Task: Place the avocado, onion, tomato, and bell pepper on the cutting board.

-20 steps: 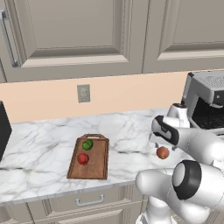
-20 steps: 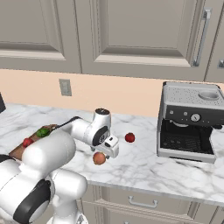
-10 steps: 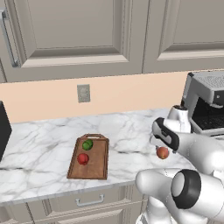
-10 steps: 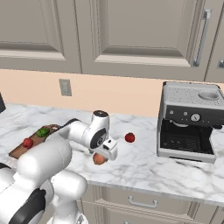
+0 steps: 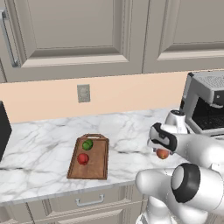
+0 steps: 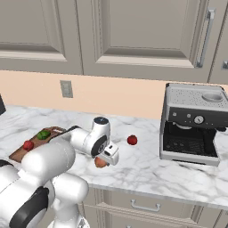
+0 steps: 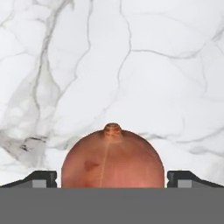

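Tool point(image 7: 112, 177) astride onion point(image 7: 112, 157)
Fingertips w/ onion between them, either side; can't tell if gripping; marble tabletop point(image 7: 131, 65) beyond tool.

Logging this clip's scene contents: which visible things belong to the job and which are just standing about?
Job: avocado and a red ball on the cutting board; orange-brown onion between the hand's fingertips; another red ball on the counter.
Bystanders: coffee machine, wall outlet, cabinets.
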